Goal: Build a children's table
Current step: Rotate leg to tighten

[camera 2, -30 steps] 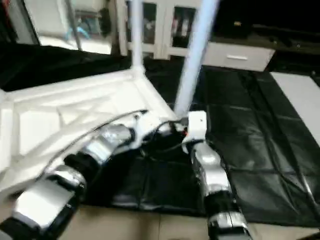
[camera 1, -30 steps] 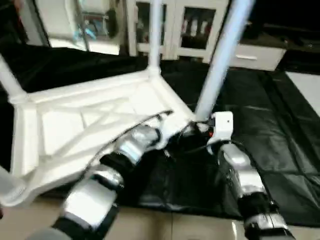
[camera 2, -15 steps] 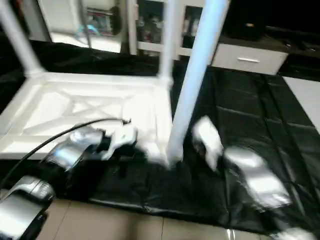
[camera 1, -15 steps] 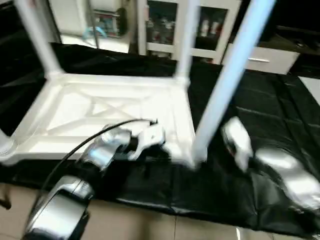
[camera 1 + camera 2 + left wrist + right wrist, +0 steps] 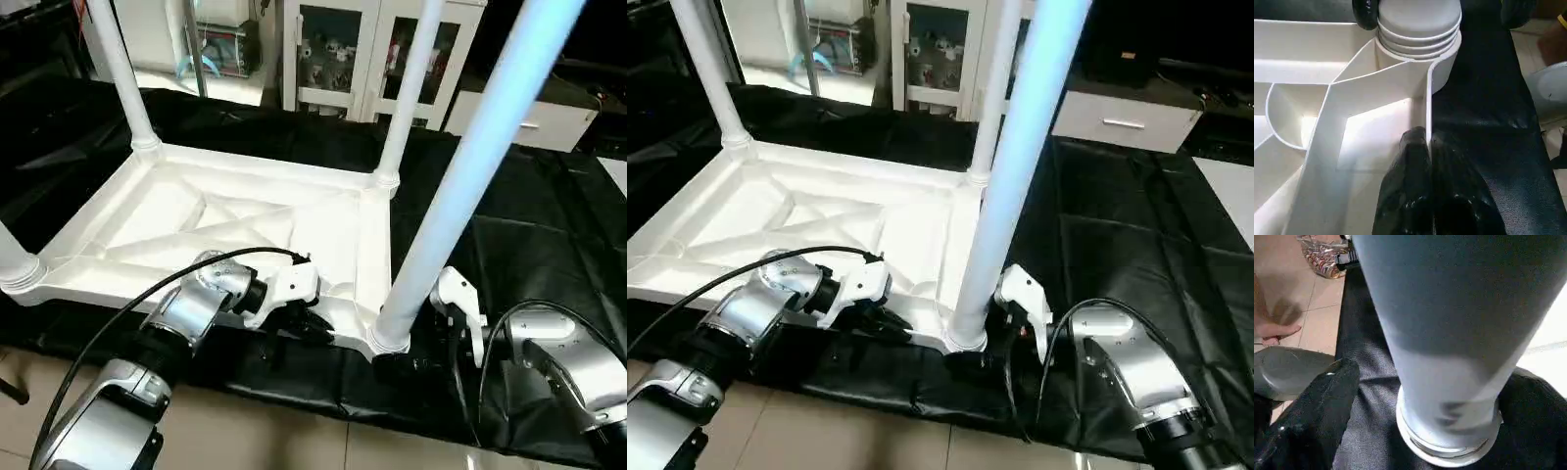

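- Tabletop [image 5: 225, 211] of white moulded plastic lies upside down on a black sheet [image 5: 529, 264] spread over a work table, its X-shaped ribs facing up.
- Four white tapered tube legs stand upright in the round corner sockets; the nearest leg [image 5: 470, 166] looks seated, its ribbed end at the socket. Assembly appears nearly complete; turning the table upright likely remains.
- Left claw [image 5: 1427, 147] is closed, pinching the tabletop's thin rim wall.
- Right claw [image 5: 1415, 396] gapes wide either side of the nearest leg's base, holding nothing.

Black sheet [image 5: 529, 255] on a table above tiled floor [image 5: 294, 441]; white cabinets [image 5: 343, 49] behind.
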